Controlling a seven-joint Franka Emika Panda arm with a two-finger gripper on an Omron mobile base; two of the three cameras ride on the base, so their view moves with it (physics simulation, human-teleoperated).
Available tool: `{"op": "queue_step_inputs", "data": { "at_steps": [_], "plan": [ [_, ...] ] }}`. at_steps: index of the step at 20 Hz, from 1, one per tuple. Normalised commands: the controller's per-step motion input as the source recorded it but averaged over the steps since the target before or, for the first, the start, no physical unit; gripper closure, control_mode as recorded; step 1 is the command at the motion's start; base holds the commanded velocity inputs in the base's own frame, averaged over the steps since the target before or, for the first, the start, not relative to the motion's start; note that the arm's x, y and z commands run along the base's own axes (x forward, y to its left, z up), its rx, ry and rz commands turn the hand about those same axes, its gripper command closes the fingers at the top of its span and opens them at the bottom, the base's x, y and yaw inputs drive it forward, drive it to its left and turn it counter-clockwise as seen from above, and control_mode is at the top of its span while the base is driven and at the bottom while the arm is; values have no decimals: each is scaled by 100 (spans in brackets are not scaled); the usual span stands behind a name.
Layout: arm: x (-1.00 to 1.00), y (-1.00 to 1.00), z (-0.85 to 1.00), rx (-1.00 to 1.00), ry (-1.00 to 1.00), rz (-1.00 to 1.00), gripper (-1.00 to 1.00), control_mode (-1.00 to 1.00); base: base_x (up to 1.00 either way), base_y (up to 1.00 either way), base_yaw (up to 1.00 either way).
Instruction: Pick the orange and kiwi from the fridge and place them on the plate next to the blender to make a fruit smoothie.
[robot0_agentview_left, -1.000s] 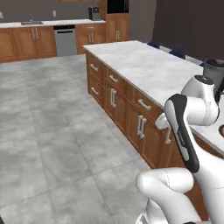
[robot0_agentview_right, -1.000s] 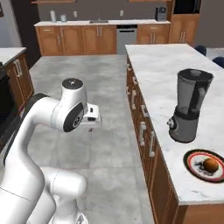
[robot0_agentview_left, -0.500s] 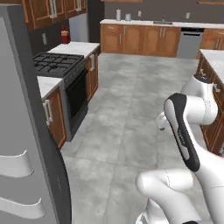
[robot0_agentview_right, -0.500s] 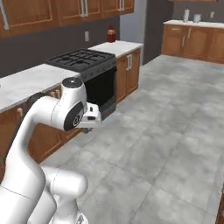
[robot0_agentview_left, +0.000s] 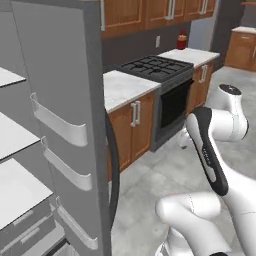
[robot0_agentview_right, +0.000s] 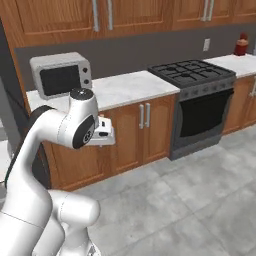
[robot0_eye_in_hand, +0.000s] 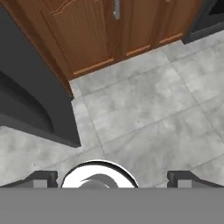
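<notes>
Swinging round with the base, both base views have left the island with its blender and plate and now face the fridge (robot0_agentview_left: 60, 125), whose open door fills the near left, its edge and long dark handle (robot0_agentview_left: 114, 170) just beside the robot. Beyond lie a wooden cabinet run (robot0_agentview_right: 135, 130), a microwave (robot0_agentview_right: 60, 74) and a black stove (robot0_agentview_right: 197, 100). Grey tiled floor (robot0_eye_in_hand: 148, 100) lies open to the right. Held over that floor, the gripper (robot0_eye_in_hand: 111, 177) has its fingertips (robot0_eye_in_hand: 41, 178) wide apart, nothing between them.
</notes>
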Motion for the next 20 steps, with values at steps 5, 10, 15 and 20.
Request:
{"op": "queue_step_inputs", "data": {
  "at_steps": [5,10,15,20],
  "plan": [
    [0,0,0,0,0,0,-100,100,-56,-9,62],
    [0,0,0,0,0,0,-100,100,-100,-50,36],
    [0,0,0,0,0,0,-100,100,-86,-1,27],
    [0,0,0,0,0,0,-100,100,-43,90,23]
  ]
}}
